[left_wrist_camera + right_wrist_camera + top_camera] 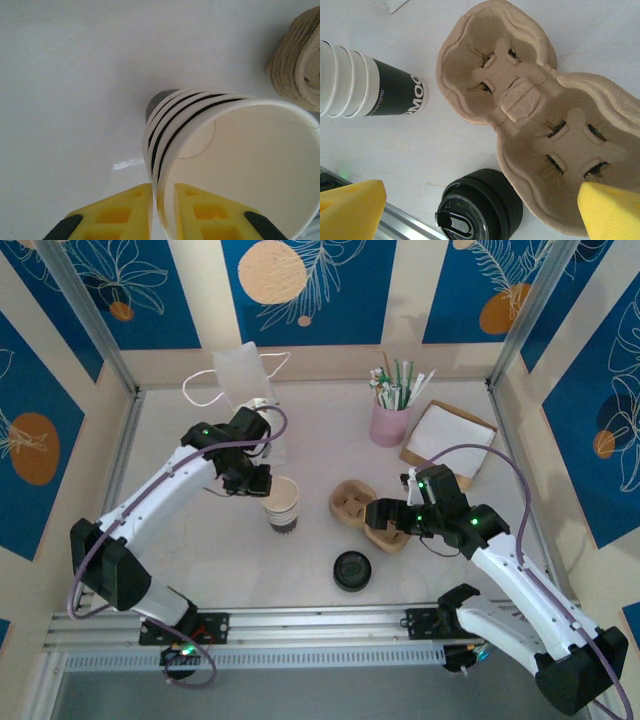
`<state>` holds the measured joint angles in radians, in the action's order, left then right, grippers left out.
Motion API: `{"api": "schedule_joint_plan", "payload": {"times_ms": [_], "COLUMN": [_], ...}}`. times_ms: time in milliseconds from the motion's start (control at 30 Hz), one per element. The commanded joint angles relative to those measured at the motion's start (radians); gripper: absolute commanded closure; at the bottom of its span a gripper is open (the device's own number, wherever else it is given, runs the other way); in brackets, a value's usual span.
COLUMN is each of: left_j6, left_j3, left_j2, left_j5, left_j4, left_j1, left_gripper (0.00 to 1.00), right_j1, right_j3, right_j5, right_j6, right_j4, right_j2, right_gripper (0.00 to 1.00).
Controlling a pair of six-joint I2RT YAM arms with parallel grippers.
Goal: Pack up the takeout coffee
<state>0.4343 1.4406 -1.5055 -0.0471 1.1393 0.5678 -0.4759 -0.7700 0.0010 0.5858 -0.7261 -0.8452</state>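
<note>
The takeout coffee (283, 506) is a white paper cup with a black base, the top one of several nested cups standing upright left of the table's middle. My left gripper (264, 484) is at its left rim. In the left wrist view the yellow fingers (120, 210) are still a little apart at the cup wall (240, 165), one outside and one inside, so the left gripper (163, 194) is not yet shut on the rim. My right gripper (378, 520) hovers open over a brown pulp cup carrier (352, 502). The right wrist view shows the carrier (520, 100), the cup stack (370, 90) and the wide-apart gripper (480, 202).
A black lid (352, 570) lies near the front rail, also the lid (480, 210) below my right gripper. A white paper bag (250, 380) stands at the back left. A pink cup of straws (390, 422) and a box of napkins (448, 438) are at the back right.
</note>
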Motion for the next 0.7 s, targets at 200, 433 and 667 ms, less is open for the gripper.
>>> {"api": "schedule_joint_plan", "payload": {"times_ms": [200,433,667], "left_j6": [-0.026,-0.034,-0.039], "left_j3": [0.041,0.065,0.092], "left_j2": [-0.02,-0.029,-0.027], "left_j5": [0.016,0.024,0.009], "left_j4": [0.037,0.052,0.071], "left_j1": [0.008,0.007,-0.002], "left_gripper": [0.91,1.0,1.0], "right_j1": [-0.003,-0.003,-0.001], "right_j3": [0.021,0.018,0.017], "right_j5": [-0.001,-0.003,-0.004], "right_j6": [0.011,0.008,0.006], "right_j4": [0.001,0.001,0.0], "right_j2": [0.021,0.021,0.018], "right_gripper": [0.01,0.01,0.01]}}
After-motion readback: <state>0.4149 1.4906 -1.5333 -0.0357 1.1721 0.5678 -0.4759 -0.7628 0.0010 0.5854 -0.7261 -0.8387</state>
